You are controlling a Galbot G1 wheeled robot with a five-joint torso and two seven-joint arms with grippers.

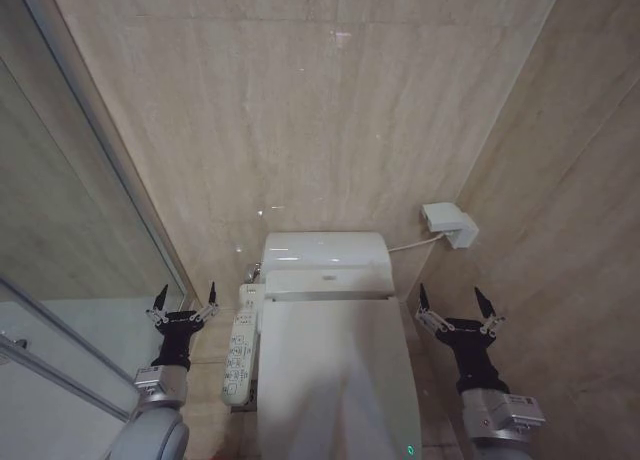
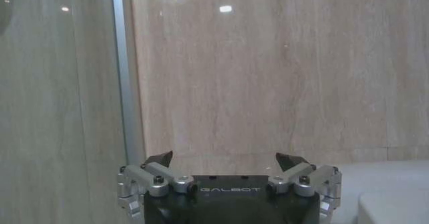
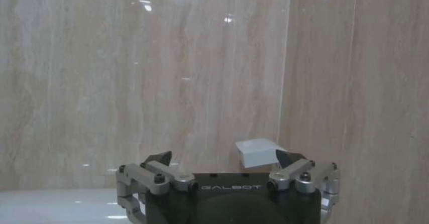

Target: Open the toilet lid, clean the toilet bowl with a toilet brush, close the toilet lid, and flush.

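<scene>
The toilet lid (image 1: 335, 375) lies shut over the toilet bowl, a glossy white, roughly rectangular slab in the lower middle of the head view. The bowl itself is hidden under it. The white button panel arm (image 1: 238, 355) runs along the toilet's left side. My left gripper (image 1: 183, 302) hangs open left of that panel, beside the glass screen, holding nothing; it shows open as well in its wrist view (image 2: 226, 159). My right gripper (image 1: 457, 302) stands open right of the lid, empty, and open too in its own wrist view (image 3: 226, 158). The toilet brush is out of view.
The white tank housing (image 1: 324, 252) sits behind the lid against the beige tiled wall. A white wall box (image 1: 449, 224) with a cable hangs at the right rear corner (image 3: 260, 152). A glass shower screen with a metal frame (image 1: 95, 140) borders the left side.
</scene>
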